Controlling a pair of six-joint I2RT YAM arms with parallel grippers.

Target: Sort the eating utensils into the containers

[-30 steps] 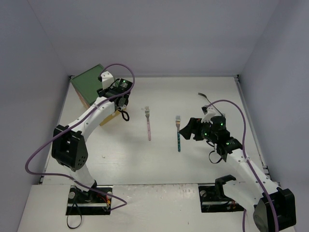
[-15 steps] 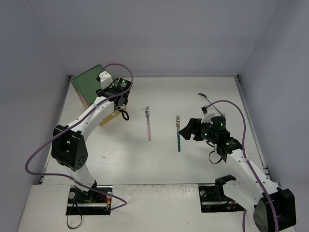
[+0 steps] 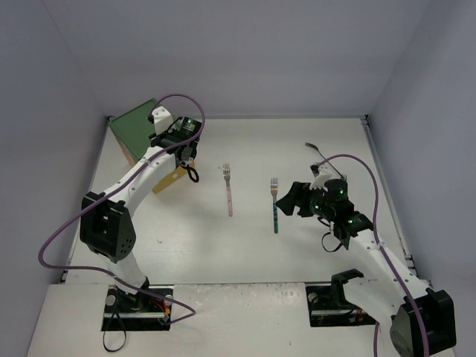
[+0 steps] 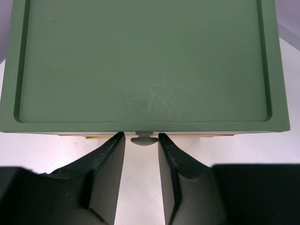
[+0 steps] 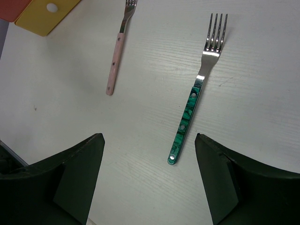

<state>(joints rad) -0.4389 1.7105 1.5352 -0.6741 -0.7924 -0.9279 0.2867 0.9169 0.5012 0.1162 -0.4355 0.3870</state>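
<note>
From above, the chest (image 3: 132,128) sits at the table's (image 3: 223,253) far left corner, its flat green top tilted toward the camera. A closed yellow drawer (image 3: 169,181) shows at its base. The left gripper (image 3: 165,141) hangs at the chest's front edge. Two forks lie mid-table, well apart and roughly parallel, tines away from the arms: a pink-handled fork (image 3: 229,195) and a green-handled fork (image 3: 275,212). The right gripper (image 3: 288,197) hovers just right of the green one. A slim dark utensil (image 3: 314,151) lies farther back; its kind is unclear.

The left wrist view shows the scratched green top filling the picture. Under its front lip a small knob (image 4: 143,140) sits between the fingers (image 4: 110,157), which are partly spread, with a narrow gap on the left; nothing is gripped.

The right wrist view shows the fingers (image 5: 79,173) spread wide and empty above the marbled green handle. The pink fork lies to its left, and the yellow drawer's white knob (image 5: 52,7) is in the top corner.
</note>
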